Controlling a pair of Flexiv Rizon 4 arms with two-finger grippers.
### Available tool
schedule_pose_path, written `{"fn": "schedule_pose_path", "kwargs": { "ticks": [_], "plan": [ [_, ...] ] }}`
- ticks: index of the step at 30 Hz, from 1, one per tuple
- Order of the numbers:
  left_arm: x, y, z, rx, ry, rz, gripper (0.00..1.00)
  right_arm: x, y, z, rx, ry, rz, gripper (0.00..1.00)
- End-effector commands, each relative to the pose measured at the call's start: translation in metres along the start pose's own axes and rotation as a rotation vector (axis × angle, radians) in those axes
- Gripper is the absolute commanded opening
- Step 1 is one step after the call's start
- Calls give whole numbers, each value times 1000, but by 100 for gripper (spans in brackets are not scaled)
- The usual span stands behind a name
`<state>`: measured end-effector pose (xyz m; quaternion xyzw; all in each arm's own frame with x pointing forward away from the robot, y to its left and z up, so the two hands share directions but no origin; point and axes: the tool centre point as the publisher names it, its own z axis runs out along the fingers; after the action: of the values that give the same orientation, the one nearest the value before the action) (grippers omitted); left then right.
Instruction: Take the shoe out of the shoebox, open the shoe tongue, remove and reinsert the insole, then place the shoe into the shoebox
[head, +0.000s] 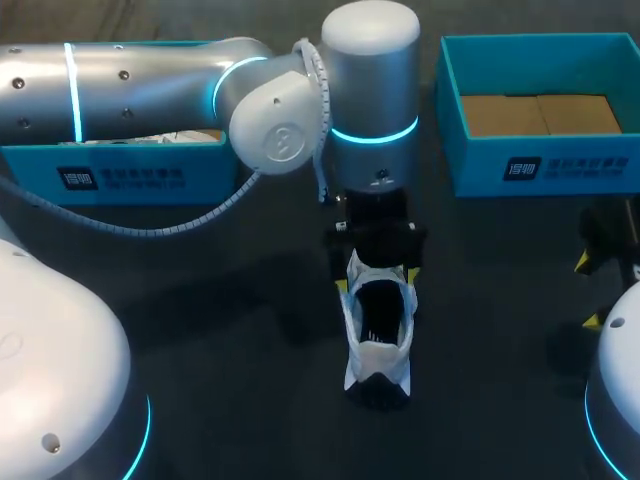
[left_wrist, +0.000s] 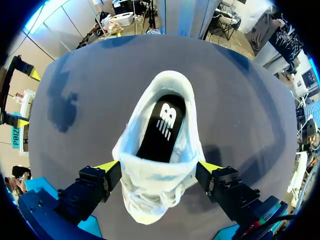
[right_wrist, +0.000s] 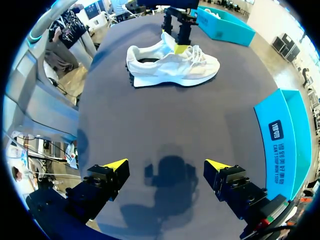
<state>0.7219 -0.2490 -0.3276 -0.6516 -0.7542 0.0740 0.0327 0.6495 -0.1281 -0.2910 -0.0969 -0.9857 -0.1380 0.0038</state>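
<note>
White shoe (head: 378, 340) at centre of frame on dark table (head: 220, 300), out of box, black insole (left_wrist: 162, 125) showing inside. Left gripper (head: 375, 282) straddles shoe, fingers spread wide, yellow tips pressed against both flanks near laces. Right gripper (head: 588, 291) at right edge of frame, fingers well apart, holding nothing. Teal shoebox (head: 540, 170) upper right, well apart from shoe.

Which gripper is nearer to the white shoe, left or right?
Left. The left gripper holds the white shoe between its fingers, from both sides; the right gripper is open over bare table, apart from it.
</note>
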Motion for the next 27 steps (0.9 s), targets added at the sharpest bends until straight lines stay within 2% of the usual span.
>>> {"fn": "schedule_pose_path", "kwargs": {
  "ticks": [1,11,18,20,21,22,23,27],
  "plan": [
    [7,6,-15,-5,-5,-3,100,1,0,0,1,-3,-1,100],
    [17,22,-53,-19,-41,-23,100,1,0,0,1,-3,-1,100],
    [18,29,-60,-39,-58,-39,100,1,0,0,1,-3,-1,100],
    [16,29,-59,-32,-58,-30,71,1,0,0,1,-3,-1,100],
    [16,29,-58,-32,-58,-28,50,1,0,0,1,-3,-1,100],
    [15,28,-58,-28,-59,-24,40,1,0,0,1,-3,-1,100],
    [14,27,-58,-26,-58,-19,36,1,0,0,1,-3,-1,100],
    [12,25,-53,-23,-55,-6,37,1,0,0,1,-3,-1,100]
  ]
}}
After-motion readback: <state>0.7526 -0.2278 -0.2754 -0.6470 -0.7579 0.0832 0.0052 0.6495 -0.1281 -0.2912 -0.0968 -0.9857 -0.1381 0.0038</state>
